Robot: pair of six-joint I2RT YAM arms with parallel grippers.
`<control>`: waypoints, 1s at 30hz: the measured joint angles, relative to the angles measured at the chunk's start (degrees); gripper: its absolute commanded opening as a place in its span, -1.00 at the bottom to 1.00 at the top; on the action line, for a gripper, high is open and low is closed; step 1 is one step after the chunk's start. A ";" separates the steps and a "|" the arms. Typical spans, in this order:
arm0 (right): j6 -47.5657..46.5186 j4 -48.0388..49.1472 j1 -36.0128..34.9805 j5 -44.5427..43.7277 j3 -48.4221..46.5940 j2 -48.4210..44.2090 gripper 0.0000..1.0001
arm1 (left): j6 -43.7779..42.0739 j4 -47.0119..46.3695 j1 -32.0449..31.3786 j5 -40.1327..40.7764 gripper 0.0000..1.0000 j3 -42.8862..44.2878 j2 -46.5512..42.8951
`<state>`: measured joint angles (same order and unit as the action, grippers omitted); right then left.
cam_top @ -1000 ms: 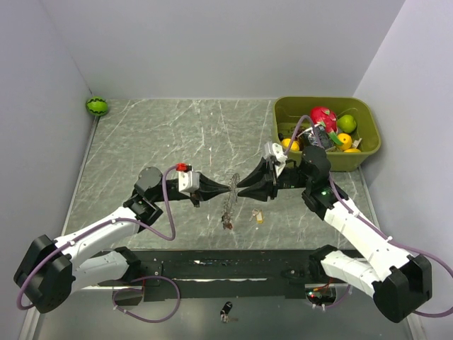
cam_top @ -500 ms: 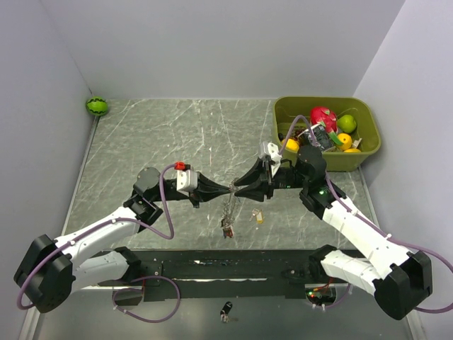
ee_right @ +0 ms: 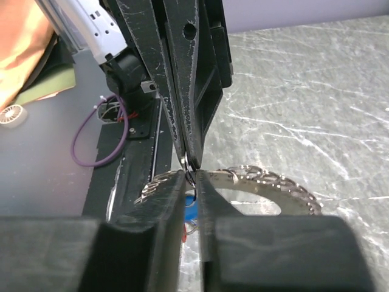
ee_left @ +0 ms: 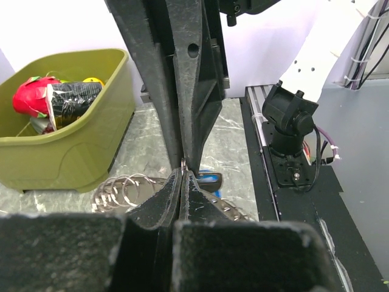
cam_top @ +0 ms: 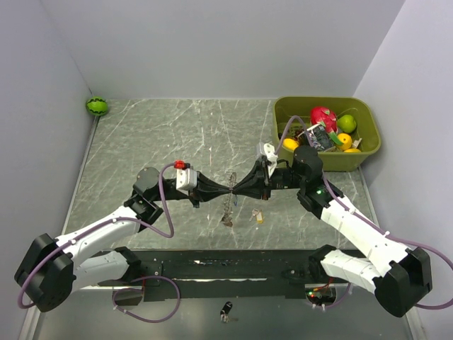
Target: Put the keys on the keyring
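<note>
Nearest us, a tan key (cam_top: 258, 217) lies loose on the tabletop (cam_top: 163, 134), just right of the keyring (cam_top: 228, 205). The keyring hangs edge-on under the two hands' meeting tips, its wavy grey coils running near to far, with a blue-headed key (ee_right: 190, 210) beneath it. The left hand (cam_top: 229, 190) is clenched on its top wire. The right hand (cam_top: 238, 190), nearer the loose key, has its fingers almost together about that wire; we cannot tell whether it pinches.

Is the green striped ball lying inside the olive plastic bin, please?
No, the green striped ball lies in the far left corner, well apart from the olive plastic bin.
</note>
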<state>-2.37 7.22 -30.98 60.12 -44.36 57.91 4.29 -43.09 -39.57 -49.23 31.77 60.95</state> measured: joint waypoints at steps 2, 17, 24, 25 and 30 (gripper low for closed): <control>0.20 0.00 -0.02 0.26 -0.02 0.11 -1.00 | 0.68 -0.31 0.07 0.02 -0.98 0.00 0.24; -4.26 -11.02 -0.02 -4.24 -7.41 4.31 -1.00 | -4.85 15.78 0.11 4.63 -0.05 7.45 0.35; -9.86 -20.26 -0.20 -7.76 -10.47 8.09 -1.00 | -11.23 31.91 -0.17 10.25 0.06 12.33 -0.31; -10.75 -21.62 -0.26 -8.33 -10.95 8.74 -1.00 | -12.41 34.34 -0.17 10.73 0.06 12.92 -0.35; -14.71 -26.62 -0.98 -10.91 -11.50 9.97 -1.00 | -17.20 46.69 -0.24 11.89 0.09 17.99 0.31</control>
<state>-17.08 -19.40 -31.97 49.21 -55.86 67.88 -12.91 3.60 -39.81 -37.34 49.76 61.25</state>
